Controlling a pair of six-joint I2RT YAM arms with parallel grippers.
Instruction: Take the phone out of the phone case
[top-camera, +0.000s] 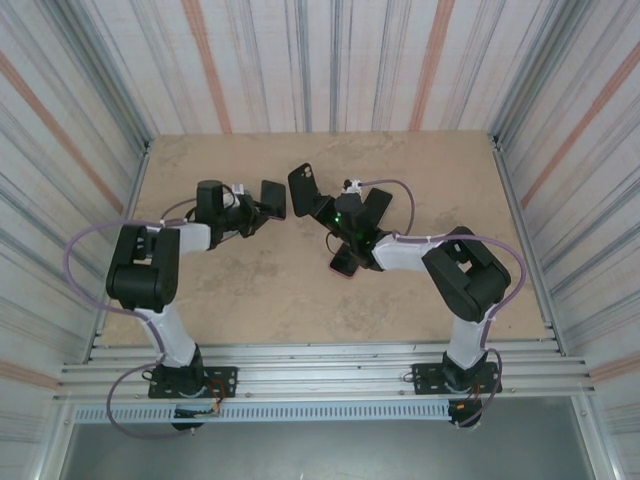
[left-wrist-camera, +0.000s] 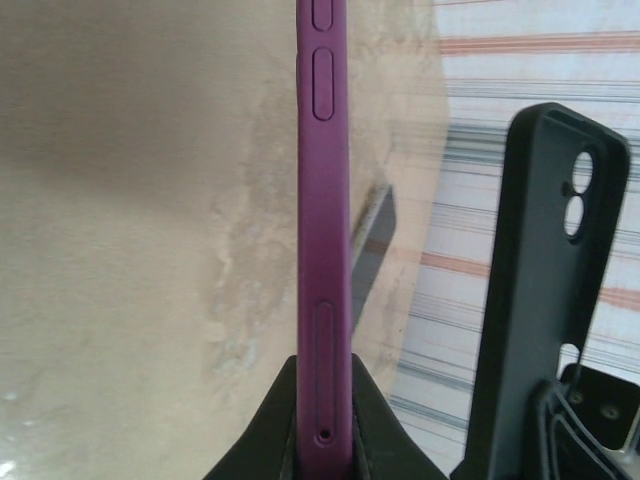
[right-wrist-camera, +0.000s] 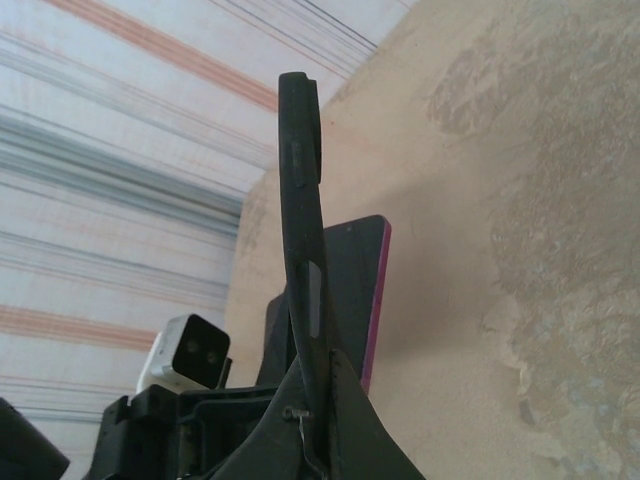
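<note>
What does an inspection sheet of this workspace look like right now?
Surface: tan table, mottled.
Job's things: purple phone and black case are apart, each held by one gripper.
Clutter: dark flat object with a pinkish edge beside the right forearm; unclear what it is.
Grippers: left gripper shut on the phone; right gripper shut on the case.
Cables: lilac cables loop along each arm.
Surroundings: striped walls; metal rails at the near edge.

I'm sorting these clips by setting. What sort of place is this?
Probably a lab robot cell, not a home: a tabletop walled by striped panels on three sides, with the left arm and right arm bolted to metal rails at its near edge.
</note>
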